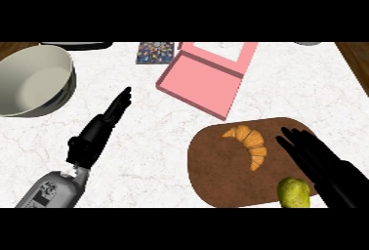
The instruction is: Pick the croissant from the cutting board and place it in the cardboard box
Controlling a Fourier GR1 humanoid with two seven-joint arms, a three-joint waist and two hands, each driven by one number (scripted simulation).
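Croissant (249, 142) beside flat right hand (317, 158)

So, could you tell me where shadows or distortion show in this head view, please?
Head view: the bowl is shaded on its inner left; the box looks skewed by the steep angle.

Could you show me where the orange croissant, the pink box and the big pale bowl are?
Orange curved croissant (250, 143), head view, on its middle bend.
Pink open cardboard box (204, 83), head view, on its flat inner floor.
Large pale round bowl (34, 83), head view, on its inner wall.
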